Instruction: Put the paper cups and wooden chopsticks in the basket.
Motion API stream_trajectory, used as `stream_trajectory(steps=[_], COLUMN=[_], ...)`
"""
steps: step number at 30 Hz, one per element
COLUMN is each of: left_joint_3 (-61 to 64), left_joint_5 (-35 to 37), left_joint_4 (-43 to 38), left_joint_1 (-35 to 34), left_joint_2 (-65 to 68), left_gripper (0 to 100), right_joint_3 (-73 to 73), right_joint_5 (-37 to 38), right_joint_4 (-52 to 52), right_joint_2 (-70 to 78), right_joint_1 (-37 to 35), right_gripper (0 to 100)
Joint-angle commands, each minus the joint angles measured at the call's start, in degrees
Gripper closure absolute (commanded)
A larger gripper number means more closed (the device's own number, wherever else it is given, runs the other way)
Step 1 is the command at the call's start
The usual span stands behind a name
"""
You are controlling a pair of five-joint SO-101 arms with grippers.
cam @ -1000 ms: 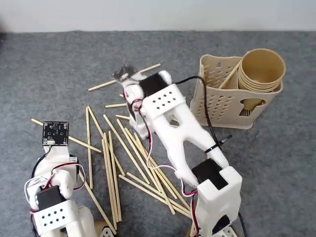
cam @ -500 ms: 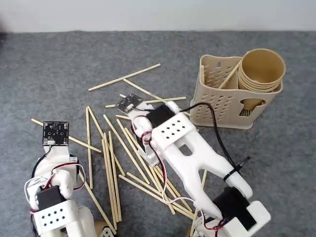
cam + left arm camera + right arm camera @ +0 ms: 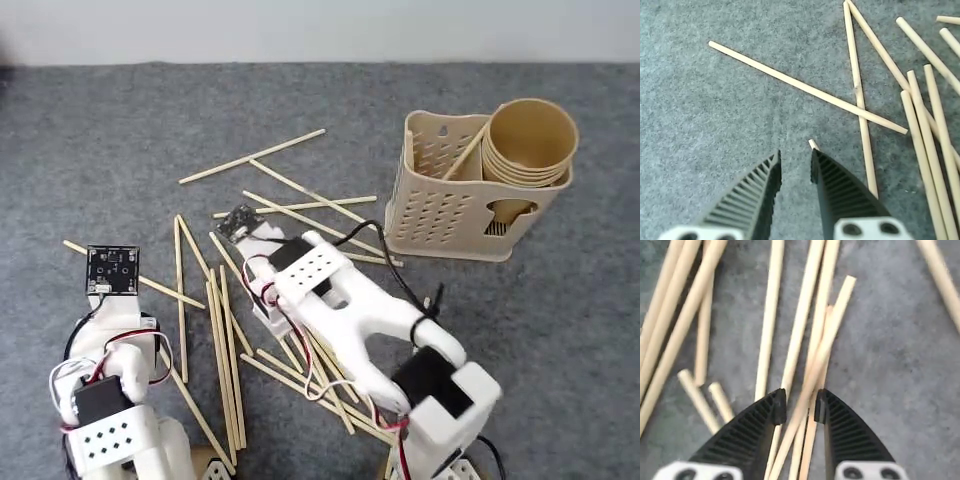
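Many wooden chopsticks (image 3: 232, 330) lie scattered on the grey carpet. The beige basket (image 3: 440, 215) at the right holds a stack of paper cups (image 3: 530, 140) and two chopsticks (image 3: 465, 152). My right gripper (image 3: 800, 397) is low over the pile, its jaws a narrow gap apart. A chopstick (image 3: 827, 337) runs between them and touches one jaw. In the high view the right gripper (image 3: 240, 225) sits mid-pile under its wrist camera. My left gripper (image 3: 795, 157) hovers near the table's front left, narrowly open and holding nothing, with a chopstick tip (image 3: 813, 144) beside one finger.
A long chopstick (image 3: 805, 87) crosses another one ahead of the left gripper. The right arm's white body (image 3: 350, 320) covers part of the pile. Bare carpet (image 3: 120, 130) stretches to the far left and in front of the basket.
The right arm has drawn back from the far chopsticks toward the middle of the pile, uncovering the sticks near the basket. The left arm has not moved.
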Motion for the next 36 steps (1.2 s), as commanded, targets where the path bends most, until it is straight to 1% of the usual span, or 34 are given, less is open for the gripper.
stream_trajectory(steps=[1, 6, 11, 17, 20, 24, 29, 36], left_joint_3=[-0.5, -0.5, -0.5, -0.5, -0.5, -0.5, -0.5, -0.5], left_joint_5=[0.4, 0.4, 0.4, 0.4, 0.4, 0.4, 0.4, 0.4], left_joint_4=[-1.1, -1.1, -1.1, -1.1, -1.1, -1.1, -1.1, -1.1], left_joint_1=[-0.3, -0.3, -0.3, -0.3, -0.3, -0.3, -0.3, -0.3], left_joint_2=[-0.6, -0.6, -0.6, -0.6, -0.6, -0.6, -0.6, -0.6], left_gripper=[91, 91, 91, 91, 91, 91, 91, 91], right_joint_3=[-0.6, -0.7, -0.6, -0.6, -0.6, -0.6, -0.8, -8.6], right_joint_5=[-0.5, -0.4, -0.1, 0.0, 0.2, 2.7, 2.9, 2.9], right_joint_4=[-2.4, -2.5, -2.2, 0.4, 2.1, 4.4, 5.3, 5.3], right_joint_2=[1.8, 5.7, 4.9, 0.1, -4.4, -11.1, -20.4, -27.6], right_joint_1=[0.0, 2.0, 2.9, 2.5, 2.8, 2.9, 3.1, 7.5], right_gripper=[87.9, 88.7, 99.5, 99.1, 99.1, 99.1, 99.1, 99.1])
